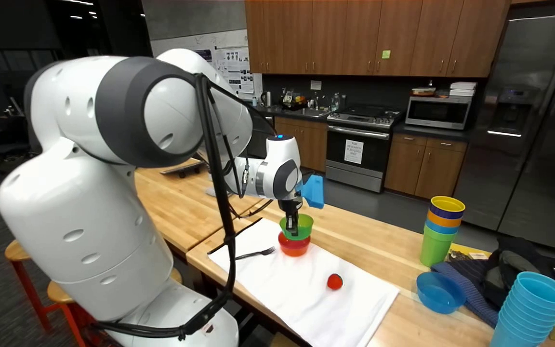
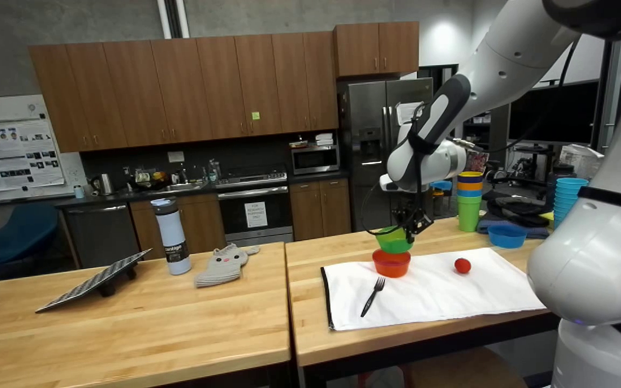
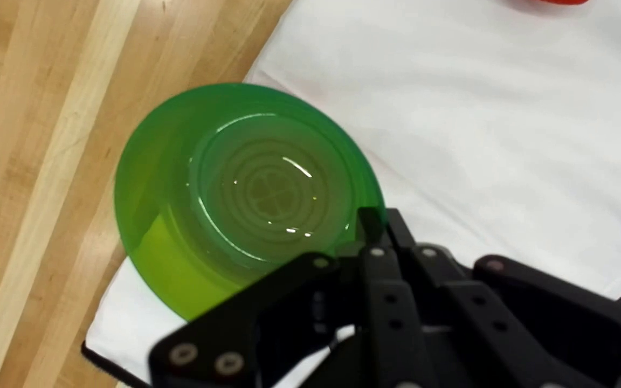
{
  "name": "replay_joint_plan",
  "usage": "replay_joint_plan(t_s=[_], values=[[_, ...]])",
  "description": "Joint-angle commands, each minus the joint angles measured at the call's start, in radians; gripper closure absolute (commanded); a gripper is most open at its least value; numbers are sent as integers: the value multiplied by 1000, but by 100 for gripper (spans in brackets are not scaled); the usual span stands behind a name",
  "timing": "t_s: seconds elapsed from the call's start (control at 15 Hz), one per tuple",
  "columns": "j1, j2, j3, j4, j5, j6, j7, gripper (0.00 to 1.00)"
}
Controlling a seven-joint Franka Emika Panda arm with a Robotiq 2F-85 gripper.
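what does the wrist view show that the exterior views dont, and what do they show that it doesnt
Only the wrist view: the ringed inner floor of the green bowl, and close detail of the gripper pinching its rim.

Only the exterior views: the outer side of the red bowl below the green one, the black fork, the blue bowl, the multicoloured cup stack and the light-blue cup stack.

Shared: the green bowl, gripper, white cloth, wooden table and a round red object, mostly cut off in the wrist view.

Wrist view: top edge cut off red object (image 3: 565, 1); green bowl (image 3: 270, 188) hid orange-red bowl (image 2: 391, 264).
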Motion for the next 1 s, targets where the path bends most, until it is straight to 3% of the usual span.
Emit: replay_joint_plan(t_s=[0.0, 0.93], values=[[9, 7, -2, 6, 0, -12, 22, 99], [22, 30, -8, -3, 74, 16, -17, 99]])
